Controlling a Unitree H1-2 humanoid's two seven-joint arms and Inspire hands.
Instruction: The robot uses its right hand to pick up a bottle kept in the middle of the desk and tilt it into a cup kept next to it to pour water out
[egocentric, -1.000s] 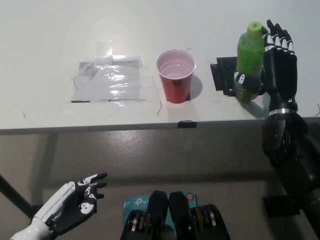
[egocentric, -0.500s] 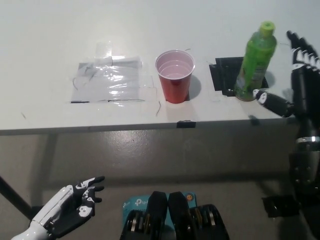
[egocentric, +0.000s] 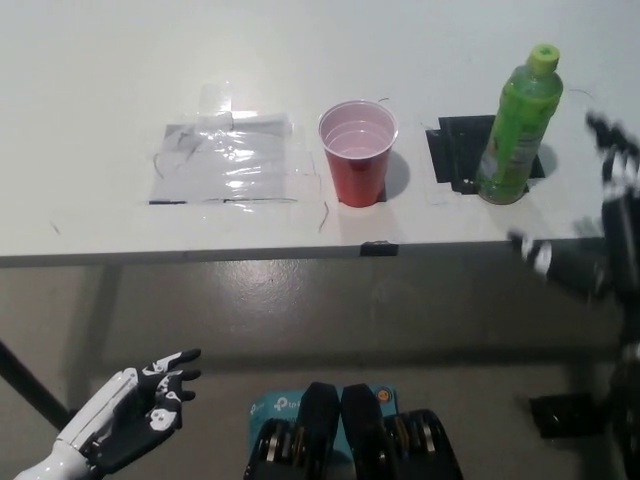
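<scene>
While the green bottle (egocentric: 517, 130) stood upright on a black patch (egocentric: 462, 155) at the tabletop's (egocentric: 100, 80) right side, just beside the red cup (egocentric: 358, 152), nothing gripped it. Right hand (egocentric: 600, 250): black, blurred, over the tabletop's right part, apart from the bottle, fingers spread and empty. Left hand (egocentric: 135, 415): white, low at the lower left, open, resting. Clear plastic sheet (egocentric: 225, 160): left of the cup. Recommended handling: close around the bottle's middle, lift straight, then tip its cap toward the cup mouth slowly.
</scene>
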